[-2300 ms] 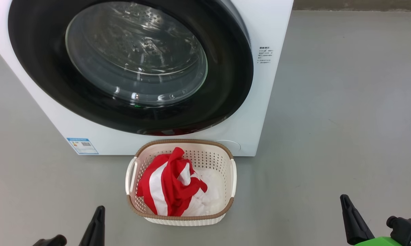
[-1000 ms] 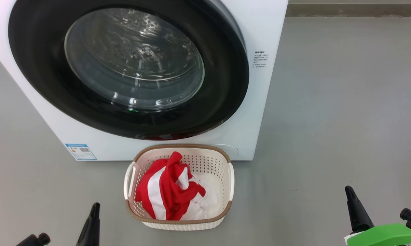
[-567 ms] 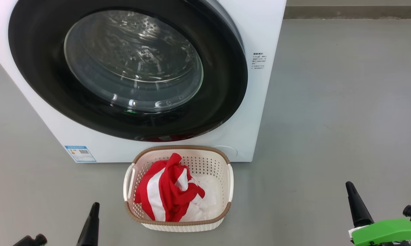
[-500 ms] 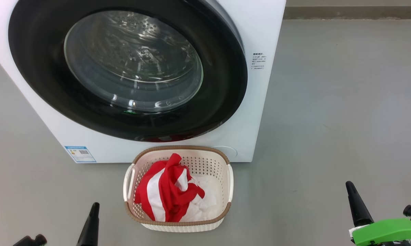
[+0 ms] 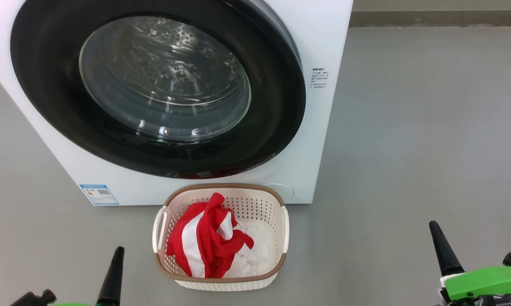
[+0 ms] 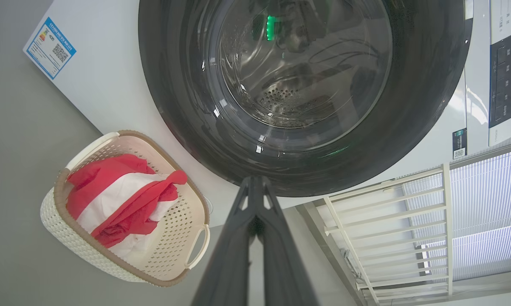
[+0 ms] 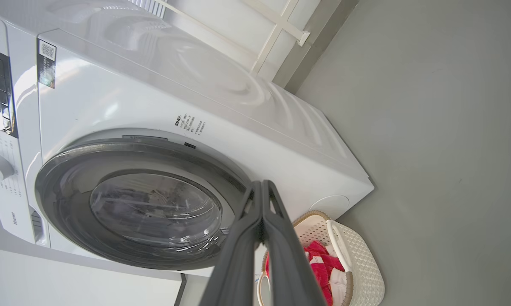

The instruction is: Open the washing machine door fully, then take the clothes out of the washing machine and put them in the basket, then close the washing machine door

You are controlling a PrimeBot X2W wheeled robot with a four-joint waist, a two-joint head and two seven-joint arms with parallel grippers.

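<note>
My left gripper (image 5: 112, 272) and right gripper (image 5: 441, 248) are both pressed closed on nothing and hang low, since I judge nothing is left to carry. Between them, just ahead, the basket (image 5: 221, 187) holds the clothes (image 5: 204, 246) in a heap. Beyond it, the washing machine door (image 5: 276, 106) looks shut against the washing machine (image 5: 323, 34). By my reckoning, the job is done.

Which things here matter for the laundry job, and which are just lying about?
Job: washing machine; washing machine door, looks closed; basket, on the floor before the machine; clothes, lying in it; left gripper and right gripper, both shut, empty.
Just there: blue sticker on the machine's front; control panel; white railing.
</note>
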